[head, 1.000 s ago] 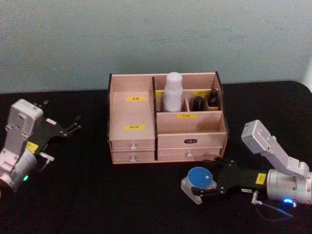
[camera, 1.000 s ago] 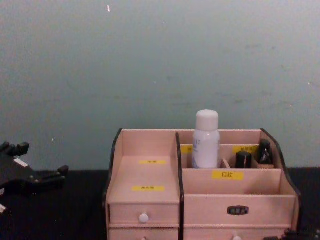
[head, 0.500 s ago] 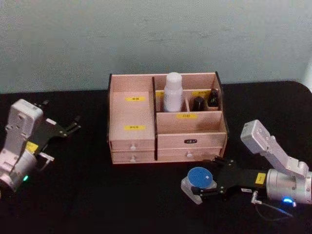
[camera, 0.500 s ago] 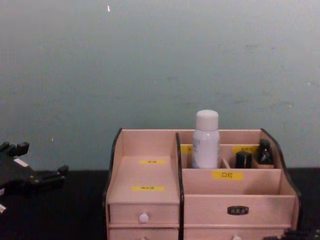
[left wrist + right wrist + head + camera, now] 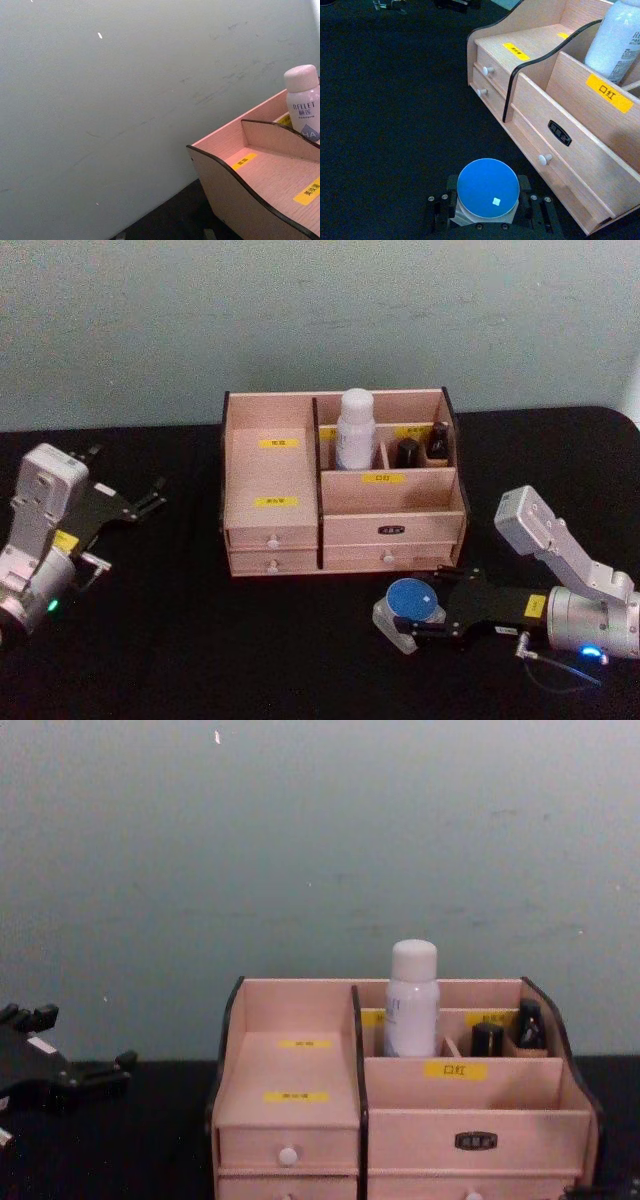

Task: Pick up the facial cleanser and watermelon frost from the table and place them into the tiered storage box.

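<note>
The tiered storage box (image 5: 270,530) stands at the table's middle, also seen in the chest view (image 5: 290,1120) and the right wrist view (image 5: 580,150). A white facial cleanser bottle (image 5: 355,430) stands upright in its rear compartment (image 5: 411,1000). The watermelon frost, a small jar with a round blue lid (image 5: 411,600), sits low in front of the box's right drawers. My right gripper (image 5: 425,608) is shut on it, a finger on either side of the jar (image 5: 487,187). My left gripper (image 5: 130,475) rests open and empty at the far left, well away from the box.
Two small dark bottles (image 5: 420,448) stand in the box's rear right compartment. Its left compartments (image 5: 270,172) hold nothing. A black cloth (image 5: 200,640) covers the table, with a pale wall close behind the box.
The right gripper and the blue-lidded jar have shifted only slightly. The left arm has not moved.
</note>
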### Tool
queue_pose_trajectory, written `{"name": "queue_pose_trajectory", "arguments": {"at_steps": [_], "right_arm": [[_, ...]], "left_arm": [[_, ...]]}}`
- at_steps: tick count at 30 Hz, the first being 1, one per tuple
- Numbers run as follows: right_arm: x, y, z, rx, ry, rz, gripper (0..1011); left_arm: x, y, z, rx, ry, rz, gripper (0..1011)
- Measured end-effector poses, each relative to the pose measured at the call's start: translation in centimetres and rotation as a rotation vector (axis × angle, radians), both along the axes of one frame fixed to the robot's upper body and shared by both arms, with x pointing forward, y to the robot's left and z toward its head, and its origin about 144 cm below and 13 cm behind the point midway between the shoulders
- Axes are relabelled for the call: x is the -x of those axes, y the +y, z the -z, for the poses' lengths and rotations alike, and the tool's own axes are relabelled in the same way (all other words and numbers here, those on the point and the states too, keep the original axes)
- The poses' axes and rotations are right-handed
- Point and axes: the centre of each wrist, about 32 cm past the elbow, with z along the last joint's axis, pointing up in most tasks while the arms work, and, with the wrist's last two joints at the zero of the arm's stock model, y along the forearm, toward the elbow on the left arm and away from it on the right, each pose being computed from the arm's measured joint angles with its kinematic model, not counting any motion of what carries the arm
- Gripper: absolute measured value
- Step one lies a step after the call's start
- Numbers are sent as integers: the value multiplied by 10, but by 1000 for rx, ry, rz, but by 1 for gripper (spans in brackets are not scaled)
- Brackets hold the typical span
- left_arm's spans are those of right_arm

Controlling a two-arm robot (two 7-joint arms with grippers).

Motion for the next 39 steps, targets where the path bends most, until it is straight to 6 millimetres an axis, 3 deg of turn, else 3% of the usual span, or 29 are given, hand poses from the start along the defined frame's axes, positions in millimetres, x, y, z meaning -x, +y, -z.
{"name": "queue_pose_trajectory", "arguments": {"at_steps": [22,39], "right_arm": [[0,-2,-2,-23,-1,3,729],[-3,8,-41,-104,-58,-78,729]], "left_arm": [[0,0,0,0,0,0,1001],[0,0,0,0,0,0,1001]]}}
